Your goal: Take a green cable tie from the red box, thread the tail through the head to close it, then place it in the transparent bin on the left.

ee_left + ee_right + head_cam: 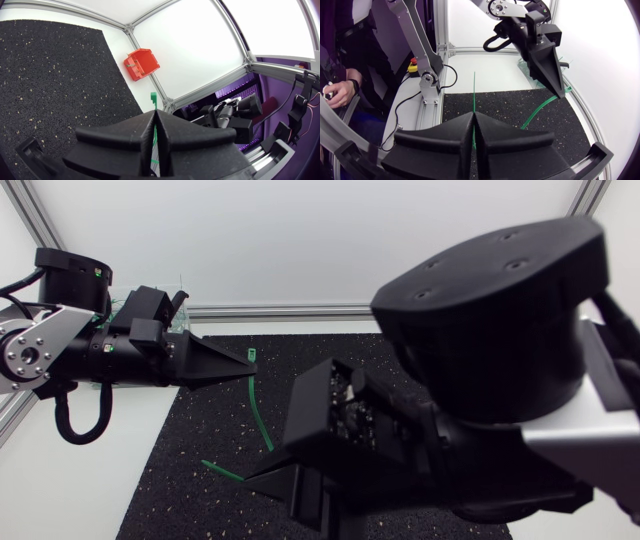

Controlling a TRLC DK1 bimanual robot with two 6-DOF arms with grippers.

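Note:
One green cable tie (262, 420) arcs over the black mat between both grippers. My left gripper (243, 365) is shut near the tie's head, which pokes out past the fingertips (153, 97). My right gripper (250, 478), close under the head camera, is shut near the tail. The thin tail end (474, 92) sticks out straight ahead of its fingers. In the right wrist view the left gripper (561, 94) hangs ahead with the tie (540, 109) curving down from it. The red box (141, 64) stands off the mat by the frame rail, far ahead of the left gripper.
The black speckled mat (200, 420) covers the table's middle, with white table around it. A clear bin (178, 308) shows partly behind my left arm. My right arm's bulk hides the right half of the table in the head view. Aluminium rails edge the table.

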